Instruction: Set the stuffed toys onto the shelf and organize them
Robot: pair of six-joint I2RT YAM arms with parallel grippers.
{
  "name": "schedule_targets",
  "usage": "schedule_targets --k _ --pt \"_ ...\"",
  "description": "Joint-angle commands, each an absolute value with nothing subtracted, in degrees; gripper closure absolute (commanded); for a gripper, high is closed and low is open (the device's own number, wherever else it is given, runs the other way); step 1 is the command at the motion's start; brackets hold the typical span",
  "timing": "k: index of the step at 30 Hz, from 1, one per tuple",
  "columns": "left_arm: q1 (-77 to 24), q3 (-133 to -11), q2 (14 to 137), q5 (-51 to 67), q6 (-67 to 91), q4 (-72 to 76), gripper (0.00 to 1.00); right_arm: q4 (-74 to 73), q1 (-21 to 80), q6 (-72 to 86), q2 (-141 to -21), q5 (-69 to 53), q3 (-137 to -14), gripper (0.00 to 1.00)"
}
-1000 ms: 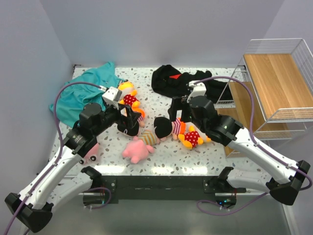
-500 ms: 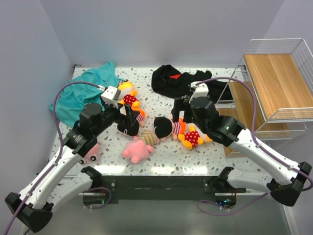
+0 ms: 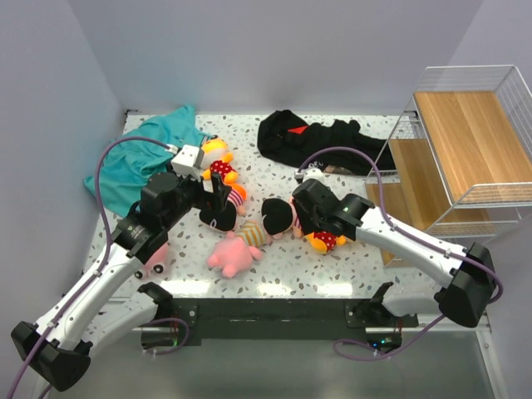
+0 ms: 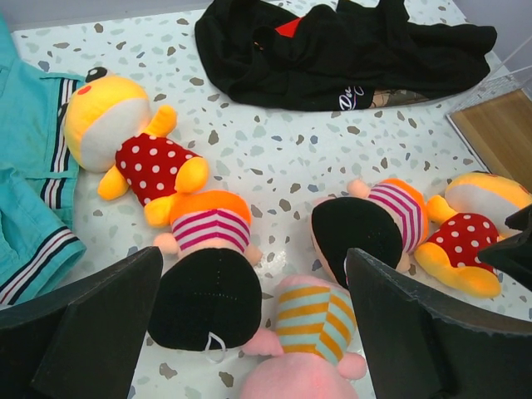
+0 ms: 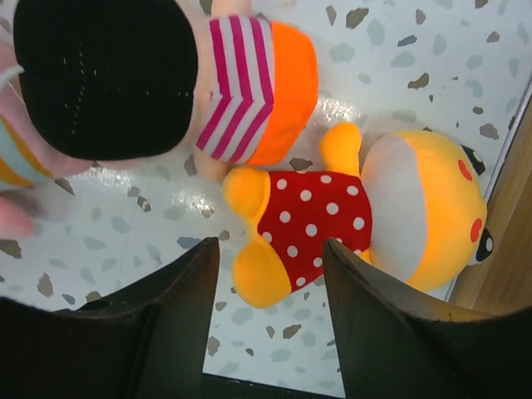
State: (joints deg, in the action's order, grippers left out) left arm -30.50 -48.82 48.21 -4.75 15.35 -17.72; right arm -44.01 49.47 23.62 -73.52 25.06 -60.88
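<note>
On the speckled table (image 3: 357, 268) lie the soft toys (image 3: 231, 254), apart from the shelf (image 3: 465, 125). The left gripper (image 4: 253, 253) hangs wide open above them. The right gripper (image 5: 270, 249) has its fingers apart above a bear (image 5: 316, 212).

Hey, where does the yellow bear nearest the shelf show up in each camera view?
Top external: right of centre, the bear peeks from under the right arm.
Left wrist: bear at the right edge.
Right wrist: bear centre-right, one leg below the right gripper.
Shared landmark: the striped doll beside it.
</note>
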Motion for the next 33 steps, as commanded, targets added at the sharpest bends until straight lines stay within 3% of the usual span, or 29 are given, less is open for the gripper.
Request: schedule_targets --k 1,14,26,29,30,33 --pt "-30.2 -49.0 47.9 -5.9 14.9 -16.4 0.03 -44.7 50.1 19.3 -71.8 22.4 -60.1 0.48" --pt "-30.2 -49.1 48.4 -5.0 14.8 -17.0 0.03 -45.3 54.8 16.8 -74.3 24.9 -55.9 0.51" --pt "-30.2 -49.2 48.7 -4.4 14.8 -17.1 0.03 -50.2 58.1 19.2 -87.1 30.8 -59.9 0.52" --pt "-30.2 -49.1 48.6 -4.1 14.8 -17.0 0.03 -53.3 59.3 21.4 -90.0 35.8 -61.5 0.59" --pt "-30.2 -49.2 48.7 -4.0 14.8 -17.0 0.03 -54.0 59.5 22.7 -90.5 37.6 -62.6 0.69" --pt "-30.2 -49.2 48.7 -3.7 14.8 -17.0 0.04 -58.0 59.7 26.0 -92.6 44.0 -64.7 0.87"
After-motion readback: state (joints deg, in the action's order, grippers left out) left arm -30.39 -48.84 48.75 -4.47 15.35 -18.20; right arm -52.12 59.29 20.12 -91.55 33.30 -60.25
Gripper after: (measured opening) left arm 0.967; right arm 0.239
